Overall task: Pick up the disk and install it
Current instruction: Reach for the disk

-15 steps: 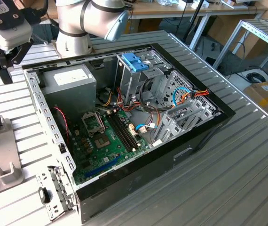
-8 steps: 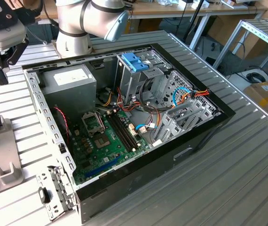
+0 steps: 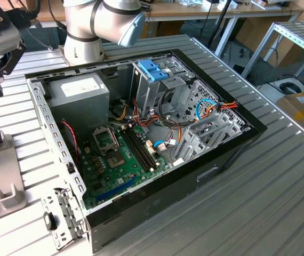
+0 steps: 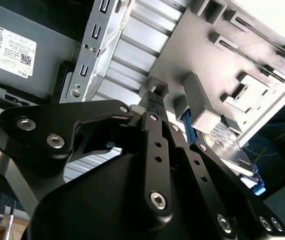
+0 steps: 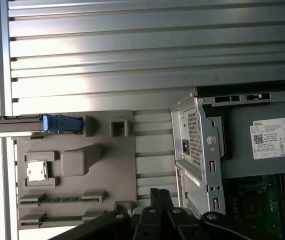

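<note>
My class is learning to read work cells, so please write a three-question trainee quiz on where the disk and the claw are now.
1. True or false: the claw holds the disk.
2. Where does the disk stand? A in the grey fixture tray; B in a drawer; C in a person's hand.
3. Fill in: the disk's carrier frame is coloured ____.
Key: 1 false; 2 A; 3 blue.
</note>
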Action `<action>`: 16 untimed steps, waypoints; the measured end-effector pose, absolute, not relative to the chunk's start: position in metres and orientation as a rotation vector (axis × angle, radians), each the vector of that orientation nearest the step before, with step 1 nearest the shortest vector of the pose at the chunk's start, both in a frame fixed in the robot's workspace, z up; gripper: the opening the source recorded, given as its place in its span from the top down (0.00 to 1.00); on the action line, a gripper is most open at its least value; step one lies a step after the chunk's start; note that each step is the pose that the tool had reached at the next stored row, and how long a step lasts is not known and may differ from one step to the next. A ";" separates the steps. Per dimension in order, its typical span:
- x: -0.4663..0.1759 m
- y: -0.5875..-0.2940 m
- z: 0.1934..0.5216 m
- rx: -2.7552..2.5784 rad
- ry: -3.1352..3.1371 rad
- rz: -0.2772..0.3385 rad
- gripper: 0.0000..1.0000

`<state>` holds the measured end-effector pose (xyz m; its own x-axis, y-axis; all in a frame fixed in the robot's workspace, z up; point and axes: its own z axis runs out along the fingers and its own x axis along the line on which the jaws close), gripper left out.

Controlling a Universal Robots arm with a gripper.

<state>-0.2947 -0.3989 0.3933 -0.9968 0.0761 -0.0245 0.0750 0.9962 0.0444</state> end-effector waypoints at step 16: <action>-0.309 -0.399 0.393 0.118 3.112 0.068 0.90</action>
<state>-0.3092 -0.3989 0.3933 -0.9968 0.0761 -0.0245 0.0750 0.9962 0.0444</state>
